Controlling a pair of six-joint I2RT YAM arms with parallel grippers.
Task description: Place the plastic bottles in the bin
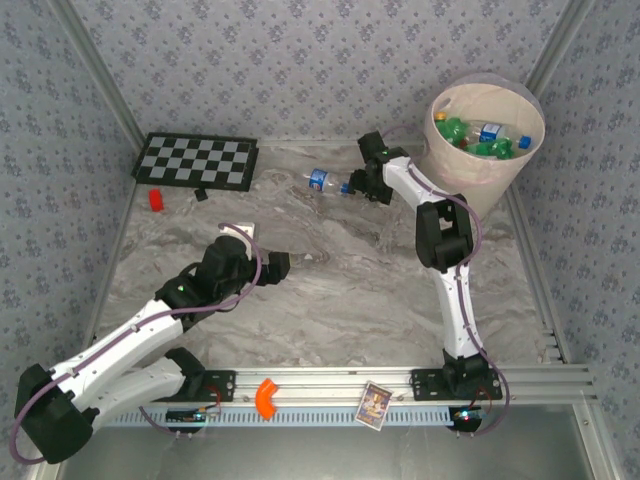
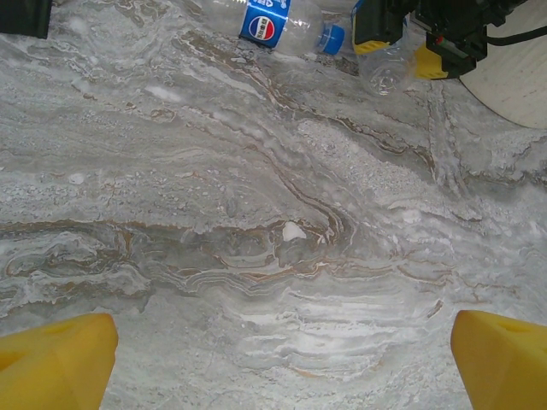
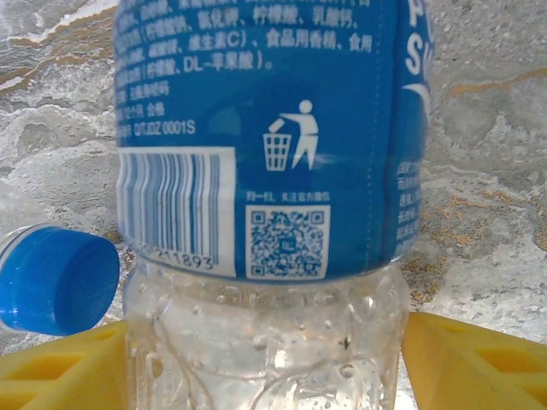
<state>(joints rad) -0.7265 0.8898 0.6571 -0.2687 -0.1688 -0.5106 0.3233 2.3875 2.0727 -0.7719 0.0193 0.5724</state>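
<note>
My right gripper (image 1: 362, 185) (image 3: 265, 363) reaches down at the back of the table, left of the bin (image 1: 487, 165), and is shut on a clear plastic bottle (image 3: 265, 171) with a blue label. Both yellow fingers (image 3: 466, 363) press its clear lower body. From the left wrist view that bottle's clear end (image 2: 385, 73) shows between the right gripper's fingers. A second blue-labelled bottle (image 1: 322, 180) (image 2: 265, 21) lies just to the left, its blue cap (image 3: 53, 278) beside the held one. Several green and blue bottles (image 1: 480, 135) lie in the bin. My left gripper (image 1: 275, 265) (image 2: 278, 367) hangs open over bare marble.
A checkerboard (image 1: 197, 160) lies at the back left, with a small red block (image 1: 156, 199) in front of it. An orange hook (image 1: 265, 398) and a card (image 1: 375, 405) sit on the front rail. The bin's wall (image 2: 513, 77) stands close to the right of the right gripper.
</note>
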